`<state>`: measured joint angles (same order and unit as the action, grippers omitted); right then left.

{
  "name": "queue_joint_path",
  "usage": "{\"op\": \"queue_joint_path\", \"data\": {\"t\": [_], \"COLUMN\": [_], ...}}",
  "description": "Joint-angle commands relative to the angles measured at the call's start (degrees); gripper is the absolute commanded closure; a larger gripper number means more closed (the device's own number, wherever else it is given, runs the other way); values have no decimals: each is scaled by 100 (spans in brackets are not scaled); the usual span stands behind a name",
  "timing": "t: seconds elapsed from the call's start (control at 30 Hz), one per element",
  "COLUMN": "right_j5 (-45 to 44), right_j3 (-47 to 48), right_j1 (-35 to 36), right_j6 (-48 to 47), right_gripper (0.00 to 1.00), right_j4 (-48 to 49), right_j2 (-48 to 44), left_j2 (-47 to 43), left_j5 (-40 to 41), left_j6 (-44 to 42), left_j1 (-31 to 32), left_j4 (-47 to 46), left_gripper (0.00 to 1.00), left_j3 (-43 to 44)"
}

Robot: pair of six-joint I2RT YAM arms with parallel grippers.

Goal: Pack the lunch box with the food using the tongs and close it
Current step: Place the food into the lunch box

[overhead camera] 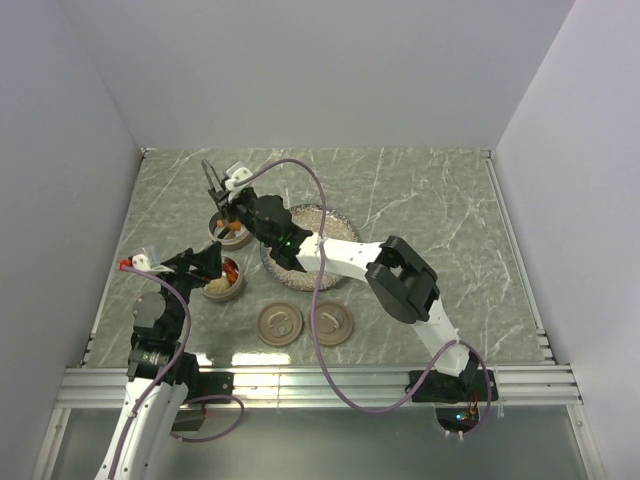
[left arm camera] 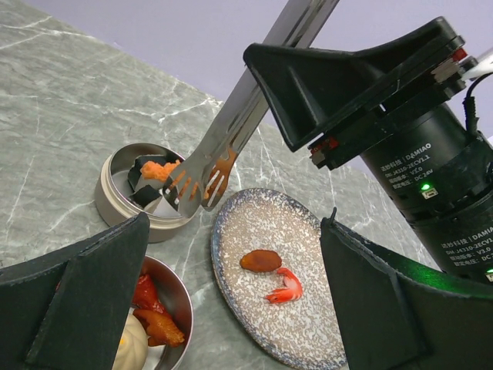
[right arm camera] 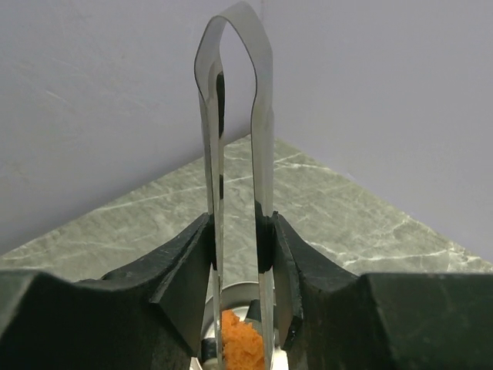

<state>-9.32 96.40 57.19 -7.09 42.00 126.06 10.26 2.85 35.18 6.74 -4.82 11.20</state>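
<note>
"While the right gripper [right arm camera: 239, 254] squeezes the tongs [left arm camera: 231, 131], where are the tips?"
"Over the orange food [left arm camera: 158, 169] in the far tin [left arm camera: 115, 196], at the plate's [left arm camera: 308, 231] 9 o'clock. Two bits [left arm camera: 260, 260] lie on the plate. The left gripper [left arm camera: 235, 254] has its fingers spread wide, holding nothing, by the near tin [left arm camera: 182, 299]."

We see white arms [overhead camera: 345, 255] with black joints [overhead camera: 405, 280], black fingers [left arm camera: 77, 301], purple cables [overhead camera: 318, 300] and a green light [left arm camera: 423, 186].

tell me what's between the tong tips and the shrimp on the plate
A brown piece on the plate, shown in the left wrist view.
</note>
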Motion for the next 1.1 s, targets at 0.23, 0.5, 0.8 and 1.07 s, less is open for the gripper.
{"op": "queue_joint_path", "data": {"t": [0.23,0.5,0.8,1.07], "right_j5": [36,-61,-438,-817], "right_j3": [344,108,-1008,-2836], "right_j1": [-59,-59,-85,-243], "right_j6": [-3,-55,-213,-319], "right_gripper": [47,46,48,48], "right_j4": [195,440,1143,2065], "right_j2": [-20,-152,-898,-2180], "left_j2": [-42,-51,-68,-68], "left_j5": [22,31,22,40], "left_j6": [-2,-2,-2,-2], "left_j1": [2,2,2,3], "left_j4": [-10,-10,-10,-19], "left_gripper": [1,1,0,1], "left_j3": [49,40,31,22]}}
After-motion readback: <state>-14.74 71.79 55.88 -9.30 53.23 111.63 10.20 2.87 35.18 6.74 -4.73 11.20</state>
